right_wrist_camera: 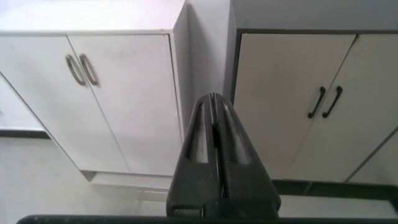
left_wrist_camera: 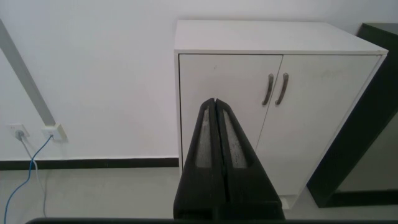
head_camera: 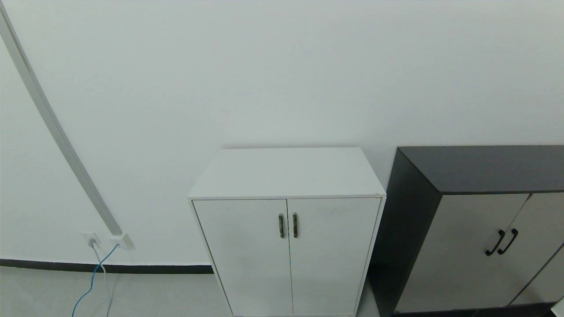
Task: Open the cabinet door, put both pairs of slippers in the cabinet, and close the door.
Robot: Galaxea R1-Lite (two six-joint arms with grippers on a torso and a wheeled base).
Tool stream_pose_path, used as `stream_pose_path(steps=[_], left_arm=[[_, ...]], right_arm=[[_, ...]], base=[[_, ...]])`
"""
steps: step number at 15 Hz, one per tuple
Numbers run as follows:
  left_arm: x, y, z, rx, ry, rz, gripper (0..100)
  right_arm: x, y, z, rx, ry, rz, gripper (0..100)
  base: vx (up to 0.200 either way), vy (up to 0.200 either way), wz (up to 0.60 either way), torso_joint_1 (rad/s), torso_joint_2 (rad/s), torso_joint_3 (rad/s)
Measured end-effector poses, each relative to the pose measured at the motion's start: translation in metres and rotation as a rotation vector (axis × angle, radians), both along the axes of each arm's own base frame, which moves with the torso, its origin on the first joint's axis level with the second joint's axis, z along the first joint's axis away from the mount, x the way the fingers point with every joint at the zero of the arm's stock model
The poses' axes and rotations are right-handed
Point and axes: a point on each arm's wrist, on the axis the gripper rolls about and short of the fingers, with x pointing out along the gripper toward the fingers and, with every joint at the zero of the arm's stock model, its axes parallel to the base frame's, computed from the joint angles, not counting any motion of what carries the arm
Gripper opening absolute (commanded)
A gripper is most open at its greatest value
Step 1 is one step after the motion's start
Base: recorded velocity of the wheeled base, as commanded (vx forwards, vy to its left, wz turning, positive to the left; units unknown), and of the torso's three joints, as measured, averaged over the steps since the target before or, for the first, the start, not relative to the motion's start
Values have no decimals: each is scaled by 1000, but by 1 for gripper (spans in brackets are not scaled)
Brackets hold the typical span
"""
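A white two-door cabinet (head_camera: pixel 286 246) stands against the wall, both doors closed, with two vertical metal handles (head_camera: pixel 288 225) side by side at the middle. In the left wrist view my left gripper (left_wrist_camera: pixel 215 102) is shut and holds nothing, some way in front of the cabinet's (left_wrist_camera: pixel 273 112) left door. My right gripper (right_wrist_camera: pixel 212 98) is shut too, with nothing in it, and stands before the gap between the white cabinet (right_wrist_camera: pixel 118 93) and the dark one (right_wrist_camera: pixel 311 99).
A dark cabinet with grey doors and black handles (head_camera: pixel 476 233) stands close to the white one's right side. Wall sockets with a blue cable (head_camera: pixel 94 268) are low on the wall at the left, and a slanted cable duct (head_camera: pixel 57 132) runs up from them. Light floor lies left of the white cabinet.
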Motion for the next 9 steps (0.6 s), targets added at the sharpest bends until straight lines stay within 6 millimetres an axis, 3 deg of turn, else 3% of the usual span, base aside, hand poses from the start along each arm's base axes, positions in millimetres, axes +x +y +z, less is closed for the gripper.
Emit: stream_pose_path(steps=[9], left_arm=[[0, 0, 0, 0, 0, 0, 0]], right_arm=[[2, 0, -6, -20, 8, 10, 0]], base=[[0, 0, 0, 0, 0, 0]])
